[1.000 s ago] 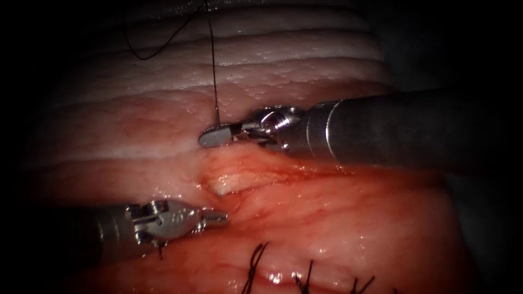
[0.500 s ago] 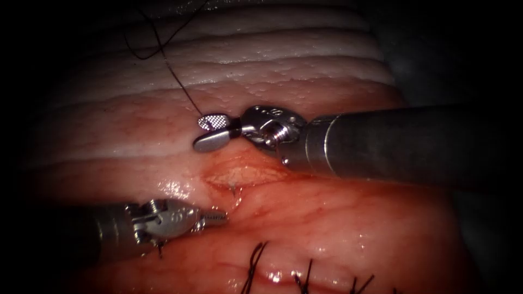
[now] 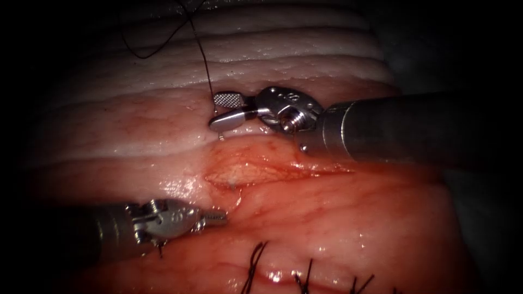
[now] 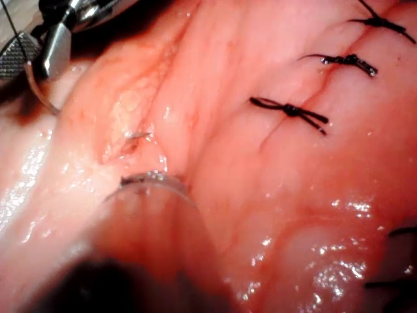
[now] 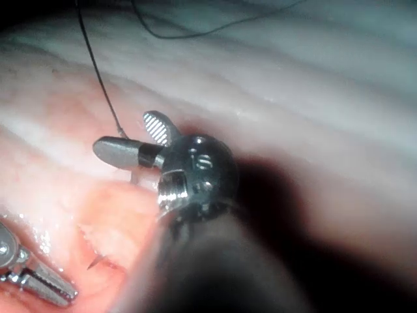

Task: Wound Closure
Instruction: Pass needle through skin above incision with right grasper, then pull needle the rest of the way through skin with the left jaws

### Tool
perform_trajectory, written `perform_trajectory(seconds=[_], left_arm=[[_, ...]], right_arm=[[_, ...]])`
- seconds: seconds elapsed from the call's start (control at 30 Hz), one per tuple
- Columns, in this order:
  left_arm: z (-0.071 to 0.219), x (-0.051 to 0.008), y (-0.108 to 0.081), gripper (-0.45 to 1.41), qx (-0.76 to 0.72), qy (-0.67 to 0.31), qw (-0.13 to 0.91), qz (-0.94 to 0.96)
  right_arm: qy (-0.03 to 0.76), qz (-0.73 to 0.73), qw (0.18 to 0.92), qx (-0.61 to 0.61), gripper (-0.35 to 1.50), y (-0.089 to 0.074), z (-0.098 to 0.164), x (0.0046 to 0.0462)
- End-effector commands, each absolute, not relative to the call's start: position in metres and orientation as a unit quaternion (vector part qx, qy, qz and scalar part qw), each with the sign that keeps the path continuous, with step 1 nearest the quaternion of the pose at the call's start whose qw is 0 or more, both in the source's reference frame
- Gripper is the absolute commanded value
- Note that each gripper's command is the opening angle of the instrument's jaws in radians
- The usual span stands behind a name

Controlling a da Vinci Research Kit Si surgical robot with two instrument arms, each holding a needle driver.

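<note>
Two tools empty: right tool point(image 3: 224, 109) jaws wide, left tool point(image 3: 215, 219) jaws closed. Needle point(image 4: 39, 98) buried in tissue point(image 3: 136, 125), tail at right tool's 6 o'clock, trailing thread point(image 3: 202, 54); tip in cut point(image 3: 245, 173), at left tool's 1 o'clock, nearer.

Two tools – left tool point(image 3: 218, 219), right tool point(image 3: 224, 110) – one needle point(image 4: 38, 91), one thread point(image 3: 202, 54) (one cut point(image 3: 234, 177)).

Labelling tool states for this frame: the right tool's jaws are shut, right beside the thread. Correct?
Not quite. The right tool has its jaws open, not shut: the endoscope view shows the two jaws spread apart, and the right wrist view agrees. The rest stands, as the tool is right beside the thread.
</note>
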State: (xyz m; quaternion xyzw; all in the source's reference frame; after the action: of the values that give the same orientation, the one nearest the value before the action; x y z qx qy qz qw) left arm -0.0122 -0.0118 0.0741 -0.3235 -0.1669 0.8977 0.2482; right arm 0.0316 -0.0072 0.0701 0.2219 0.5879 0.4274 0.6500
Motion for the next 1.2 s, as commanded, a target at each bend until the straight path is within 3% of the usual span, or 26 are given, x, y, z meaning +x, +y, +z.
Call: perform_trajectory(seconds=[0.03, 0.1, 0.17, 0.2, 0.27, 0.4, 0.57, 0.8, 1.13, 1.17, 1.2], left_arm=[[0.0747, -0.0128, -0.0118, -0.21, -0.324, -0.167, 0.248, 0.898], [0.0747, -0.0128, -0.0118, -0.23, -0.324, -0.167, 0.248, 0.898], [0.0747, -0.0128, -0.0118, -0.23, -0.324, -0.167, 0.248, 0.898], [0.0747, -0.0128, -0.0118, -0.23, -0.324, -0.167, 0.248, 0.898], [0.0747, -0.0128, -0.0118, -0.23, -0.324, -0.167, 0.248, 0.898], [0.0746, -0.0128, -0.0118, -0.23, -0.324, -0.167, 0.248, 0.898], [0.0746, -0.0127, -0.0118, -0.23, -0.324, -0.167, 0.248, 0.898], [0.0746, -0.0127, -0.0117, -0.23, -0.324, -0.168, 0.247, 0.898], [0.0744, -0.0126, -0.0114, -0.23, -0.325, -0.171, 0.247, 0.897], [0.0741, -0.0126, -0.0113, -0.20, -0.329, -0.168, 0.247, 0.896], [0.0740, -0.0126, -0.0112, -0.18, -0.332, -0.164, 0.244, 0.896]], right_arm=[[0.589, 0.426, 0.649, 0.223, 1.06, -0.0071, 0.0704, 0.0326], [0.591, 0.424, 0.648, 0.226, 0.98, -0.0071, 0.0704, 0.0330], [0.591, 0.423, 0.649, 0.225, 0.64, -0.0072, 0.0706, 0.0332], [0.593, 0.423, 0.648, 0.224, 0.41, -0.0072, 0.0706, 0.0333], [0.585, 0.420, 0.656, 0.226, -0.35, -0.0075, 0.0708, 0.0333], [0.562, 0.421, 0.670, 0.240, -0.35, -0.0080, 0.0711, 0.0333], [0.472, 0.468, 0.676, 0.319, -0.35, -0.0097, 0.0713, 0.0329], [0.393, 0.534, 0.642, 0.384, -0.35, -0.0115, 0.0692, 0.0327], [0.390, 0.521, 0.634, 0.418, -0.35, -0.0125, 0.0679, 0.0332], [0.416, 0.513, 0.630, 0.409, -0.33, -0.0118, 0.0681, 0.0328], [0.427, 0.507, 0.634, 0.400, 0.02, -0.0115, 0.0683, 0.0325]])
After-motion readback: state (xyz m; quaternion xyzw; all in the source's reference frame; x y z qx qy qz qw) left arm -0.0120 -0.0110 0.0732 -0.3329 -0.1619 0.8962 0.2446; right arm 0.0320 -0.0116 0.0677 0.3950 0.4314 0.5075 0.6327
